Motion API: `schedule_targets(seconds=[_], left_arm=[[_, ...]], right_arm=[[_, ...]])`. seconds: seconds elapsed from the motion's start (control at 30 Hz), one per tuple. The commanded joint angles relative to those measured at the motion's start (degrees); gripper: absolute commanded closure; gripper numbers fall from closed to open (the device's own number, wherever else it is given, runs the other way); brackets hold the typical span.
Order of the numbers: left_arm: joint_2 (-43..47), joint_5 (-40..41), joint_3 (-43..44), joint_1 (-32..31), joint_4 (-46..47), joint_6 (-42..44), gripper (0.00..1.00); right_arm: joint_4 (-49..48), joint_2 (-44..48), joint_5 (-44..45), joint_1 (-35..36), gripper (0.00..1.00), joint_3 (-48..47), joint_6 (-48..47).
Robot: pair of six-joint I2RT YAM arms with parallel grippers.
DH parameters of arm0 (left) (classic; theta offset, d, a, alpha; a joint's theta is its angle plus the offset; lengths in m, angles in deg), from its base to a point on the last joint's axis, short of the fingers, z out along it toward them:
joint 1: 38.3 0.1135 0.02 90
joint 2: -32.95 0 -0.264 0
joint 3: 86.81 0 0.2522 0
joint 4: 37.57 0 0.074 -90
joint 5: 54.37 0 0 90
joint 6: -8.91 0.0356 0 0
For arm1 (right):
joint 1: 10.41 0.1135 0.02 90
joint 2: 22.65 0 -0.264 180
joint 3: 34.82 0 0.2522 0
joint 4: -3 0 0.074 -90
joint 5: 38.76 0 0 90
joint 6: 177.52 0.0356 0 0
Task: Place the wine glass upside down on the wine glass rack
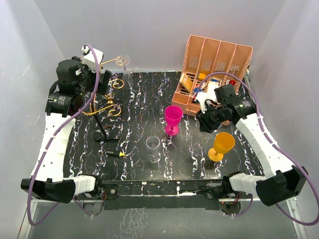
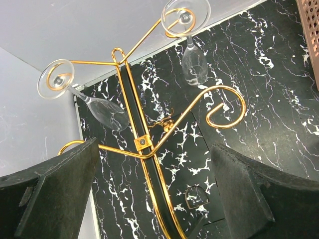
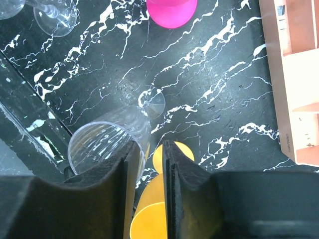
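At the bench's [image 1: 134, 99] ten o'clock, one wine glass rack [image 2: 142, 142] holds two glasses [image 2: 195, 67] (both inverted), left tool [image 2: 154, 159] gaping. Right tool [image 3: 152, 147], three o'clock, is closing, empty.

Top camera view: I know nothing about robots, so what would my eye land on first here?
Probably the bright magenta glass, standing mid-table on the black marbled table, with the yellow glass to its right. Next come the salmon-pink organiser at the back right and the gold wire rack at the back left, where two clear glasses hang upside down.
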Motion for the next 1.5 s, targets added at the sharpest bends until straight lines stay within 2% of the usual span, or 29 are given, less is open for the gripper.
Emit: schedule_targets(seconds=[0.0,0.27,0.5,0.7,0.97,1.1,1.23,1.33,1.47], left_arm=[[0.56,0.23,-0.07,0.43,1.19,-0.39,0.08],[0.56,0.81,-0.23,0.43,1.12,-0.04,0.08],[0.72,1.46,-0.57,0.52,1.25,0.4,0.08],[0.68,1.14,-0.14,0.67,1.7,-0.65,0.07],[0.6,-0.26,1.69,0.96,1.89,-3.16,0.05],[0.77,-1.98,1.27,1.13,1.81,-3.96,0.04],[0.65,-5.93,1.23,1.14,1.72,-6.18,0.03],[0.39,-9.3,1.95,1.13,1.61,-7.81,0.03],[-0.17,-13.58,3.74,1.2,1.89,-10.55,0.03]], right_arm=[[-1.84,-0.03,-0.25,0.47,0.73,0.07,0.32],[-1.35,0.2,-1.1,0.5,0.92,-1.56,-1.46],[1.81,1.21,-3.57,0.56,0.92,-5.88,-5.25],[3.9,-0.56,-12.45,0.55,0.92,-12.63,-7.75],[2.64,-4.55,-22.88,0.62,0.92,-26.07,-8.58],[-3.82,-5.21,-24.99,0.65,0.92,-30.36,-3.48],[-16.7,-4.5,-25.0,0.62,0.92,-30.73,4.45],[-25.65,-4.11,-23.15,0.61,0.92,-30.19,10.23],[-32.39,-6.09,-17.99,0.59,0.92,-32.28,16.96]])
